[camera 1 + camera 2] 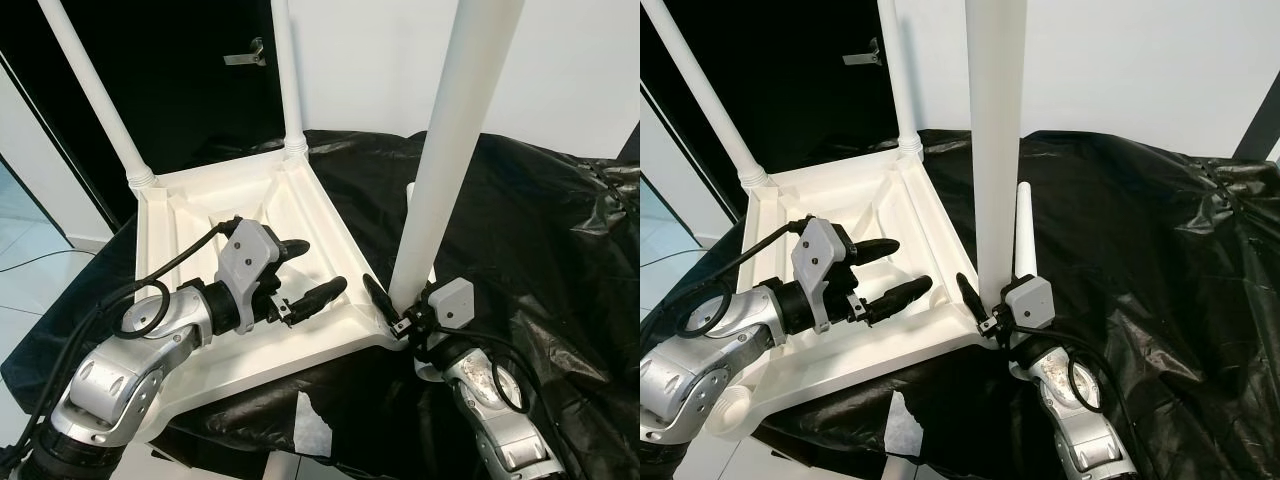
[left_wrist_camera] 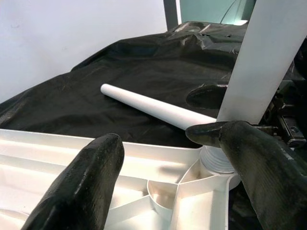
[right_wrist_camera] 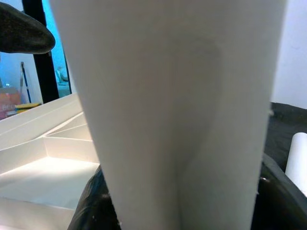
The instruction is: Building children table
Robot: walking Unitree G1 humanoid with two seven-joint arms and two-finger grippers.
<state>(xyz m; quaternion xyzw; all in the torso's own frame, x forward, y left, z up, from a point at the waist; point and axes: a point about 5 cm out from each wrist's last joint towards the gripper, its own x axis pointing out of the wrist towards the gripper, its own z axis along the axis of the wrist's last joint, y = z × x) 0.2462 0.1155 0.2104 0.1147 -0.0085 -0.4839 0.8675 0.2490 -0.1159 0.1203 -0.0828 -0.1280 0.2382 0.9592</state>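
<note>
The white children's table top (image 1: 200, 190) lies upside down on a black sheet. Two white legs (image 1: 95, 90) (image 1: 287, 70) stand in its far corners. A third leg (image 1: 450, 150) stands upright in the near right corner socket (image 2: 216, 160). My right gripper (image 1: 395, 305) is shut on the base of this leg (image 3: 168, 120), one finger on each side. My left gripper (image 1: 322, 267) hovers open over the ribbed underside, pointing toward that corner, with nothing between its fingers (image 2: 86, 182). A fourth leg (image 1: 1023, 230) lies loose on the sheet just behind the corner.
The black plastic sheet (image 1: 540, 230) is crumpled and covers the work surface to the right and back. A dark door with a handle (image 1: 245, 55) stands behind. The surface's front edge runs close to my arms, with tiled floor (image 1: 20, 260) at left.
</note>
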